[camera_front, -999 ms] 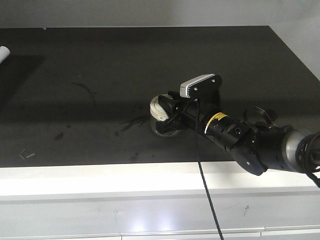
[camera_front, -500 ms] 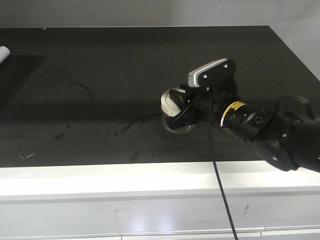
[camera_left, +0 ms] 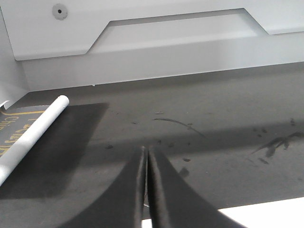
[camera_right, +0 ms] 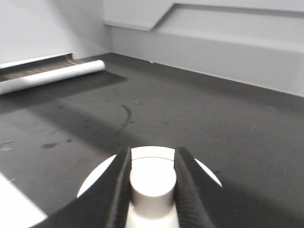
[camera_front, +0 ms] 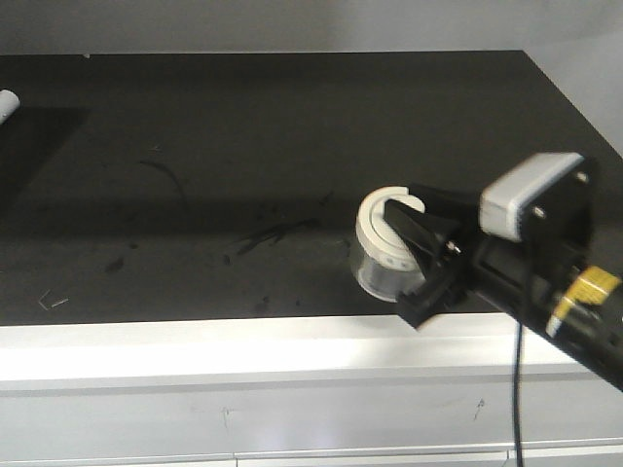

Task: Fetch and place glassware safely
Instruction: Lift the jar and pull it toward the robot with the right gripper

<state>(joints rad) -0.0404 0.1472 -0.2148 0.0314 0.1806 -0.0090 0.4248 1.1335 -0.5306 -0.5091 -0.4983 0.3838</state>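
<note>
Pinching the cream-lidded glass jar by its knob with the right claw, holding it near the front edge of the dark counter; holding the left claw pressed together over that counter.

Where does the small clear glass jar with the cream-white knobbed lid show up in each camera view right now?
Exterior front-facing: the small clear glass jar with the cream-white lid appears lower right of centre.
Left wrist-mounted: not in it.
Right wrist-mounted: bottom centre, only its lid and knob showing.
Shared landmark: the white cylindrical tube, at the far left edge, lower left and upper left respectively.
</note>
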